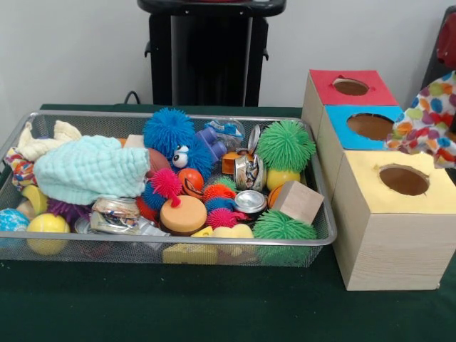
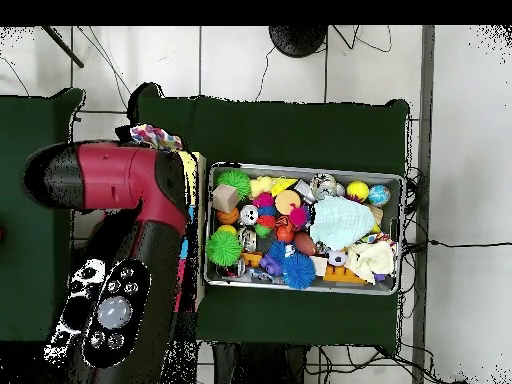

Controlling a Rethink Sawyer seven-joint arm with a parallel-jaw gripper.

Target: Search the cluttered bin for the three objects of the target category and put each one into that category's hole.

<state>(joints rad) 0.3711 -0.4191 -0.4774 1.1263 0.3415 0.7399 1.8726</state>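
Note:
The wire mesh bin (image 1: 322,235) sits on the green table, full of toys; it also shows in the overhead view (image 2: 402,232). To its right stand three wooden boxes. The nearest has a yellow top with the round hole (image 1: 404,179). A multicoloured patterned cloth (image 1: 427,117) hangs in the air over the blue and yellow boxes, at the picture's right edge. It also shows in the overhead view (image 2: 152,135) at the end of the red arm (image 2: 140,185). The gripper that holds it is hidden by the cloth and the arm.
The bin holds a mint cloth (image 1: 91,169), blue (image 1: 169,132) and green (image 1: 285,145) spiky balls, a wooden block (image 1: 298,201), cans and yellow balls. The blue-topped box (image 1: 368,127) and red-topped box (image 1: 350,87) stand behind the yellow one. The arm covers the boxes from above.

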